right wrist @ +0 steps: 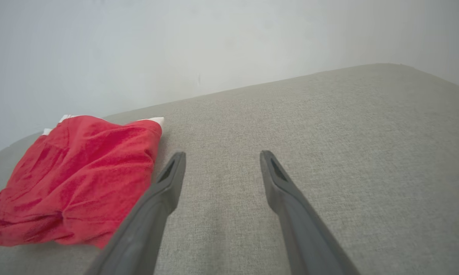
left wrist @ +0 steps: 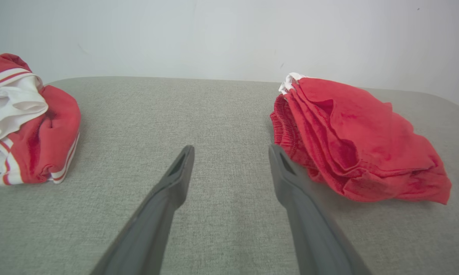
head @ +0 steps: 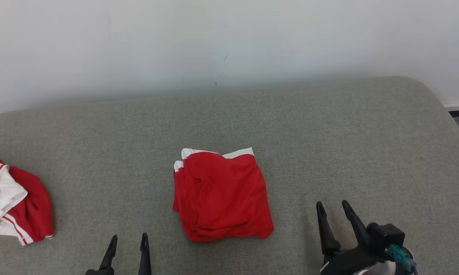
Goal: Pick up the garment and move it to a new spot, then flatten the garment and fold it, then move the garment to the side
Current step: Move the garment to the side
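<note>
Garments: two. Tools: two, each with two dark fingers.

Folded red garment (head: pixel 221 196) lies centre frame in the head view, on the grey padded surface (head: pixel 328 133). It is a compact, roughly square bundle of several stacked layers, with a white trim strip along its upper edge (possibly a waistband or a hem; the fabric is too bunched to say). Nothing touches it.

Red-and-white garment (head: pixel 19 206) is at the left edge of the head view, partly cut off by the frame. It is crumpled rather than folded, with a white panel and thin white stripes showing. It sits well apart from the folded one, with bare surface between them.

Left tool (head: pixel 129 237) is at the bottom edge, left of centre, fingers spread apart and empty. In the left wrist view its fingers frame bare fabric, and the folded bundle sits just beyond the fingertip on the frame's right side.

Right tool (head: pixel 332 202) is at lower right, jaws likewise wide and gripping nothing. In the right wrist view the folded garment lies at lower left, beside the finger on that side.

A plain pale wall (head: pixel 229 38) fills the top of the frame.
</note>
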Robot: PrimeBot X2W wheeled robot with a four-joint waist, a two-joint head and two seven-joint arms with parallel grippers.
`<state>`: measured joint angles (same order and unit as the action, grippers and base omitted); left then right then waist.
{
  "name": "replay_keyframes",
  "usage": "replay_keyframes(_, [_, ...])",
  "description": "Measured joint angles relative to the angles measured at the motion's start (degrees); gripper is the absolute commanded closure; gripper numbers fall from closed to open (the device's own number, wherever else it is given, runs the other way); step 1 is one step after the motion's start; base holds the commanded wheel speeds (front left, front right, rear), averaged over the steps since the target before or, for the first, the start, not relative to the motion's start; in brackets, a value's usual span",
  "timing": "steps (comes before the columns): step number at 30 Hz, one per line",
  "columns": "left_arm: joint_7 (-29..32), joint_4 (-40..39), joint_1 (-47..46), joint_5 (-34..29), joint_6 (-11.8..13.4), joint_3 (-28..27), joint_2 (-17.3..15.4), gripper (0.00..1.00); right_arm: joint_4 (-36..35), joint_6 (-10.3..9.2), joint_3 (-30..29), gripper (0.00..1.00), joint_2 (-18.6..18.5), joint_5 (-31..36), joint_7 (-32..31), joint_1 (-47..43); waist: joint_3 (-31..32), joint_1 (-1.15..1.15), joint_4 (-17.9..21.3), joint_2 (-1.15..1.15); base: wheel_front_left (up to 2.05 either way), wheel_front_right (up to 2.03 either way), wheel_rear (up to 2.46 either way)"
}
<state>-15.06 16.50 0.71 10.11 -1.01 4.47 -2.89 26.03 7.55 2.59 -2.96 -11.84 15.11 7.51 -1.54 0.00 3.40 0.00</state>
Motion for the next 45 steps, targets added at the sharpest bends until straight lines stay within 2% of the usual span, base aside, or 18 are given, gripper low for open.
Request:
replay_keyframes(9, [0.0,-0.3,-2.3,0.7,0.3,3.7,0.0,0.0,6.9,0.0,6.2,0.0,0.0,-2.2,0.0,9.3,-3.1,0.0,-3.7,0.0,0.0,0.0,0.0])
replay_keyframes(20, [0.0,-0.2,-3.3,1.1,0.6,4.9,0.0,0.0,16.9,0.0,7.3,0.0,0.0,-7.6,0.0,16.1,-5.8,0.0,-9.6,0.0,0.0,0.0,0.0])
replay_keyframes(28, [0.0,-0.4,-3.5,2.4,0.5,5.2,0.0,0.0,21.7,0.0,9.7,0.0,0.0,-10.2,0.0,18.7,-7.4,0.01,-11.4,0.0,0.0,0.0,0.0])
replay_keyframes(30, [0.0,-0.4,-3.6,2.4,0.5,5.4,0.0,0.0,22.3,0.0,9.7,0.25,-0.1,-10.3,0.0,19.2,-7.6,0.01,-11.5,0.01,0.0,0.0,0.0])
replay_keyframes(32, [0.0,-0.4,-3.7,2.3,0.5,5.5,0.0,0.0,22.4,0.0,9.5,0.97,-0.1,-10.3,0.0,19.4,-7.6,0.01,-11.5,0.0,0.0,0.0,0.0])
replay_keyframes(33, [0.0,-0.4,-3.7,2.3,0.5,5.5,0.0,0.0,22.3,0.0,9.4,1.0,-0.1,-10.3,0.0,19.5,-7.5,0.01,-11.4,0.0,0.0,0.0,0.0])
replay_keyframes(40, [0.0,-0.3,-3.7,1.9,0.5,4.7,0.0,0.0,20.8,0.0,7.9,1.0,-0.1,-9.7,0.0,19.0,-6.4,0.0,-10.2,0.0,0.0,0.0,0.0])
replay_keyframes(45, [0.0,-0.3,-3.4,1.6,-0.4,4.5,0.0,0.0,19.2,0.0,6.5,1.0,-0.1,-8.7,0.0,16.8,-5.0,0.0,-7.4,0.0,0.0,0.0,0.0])
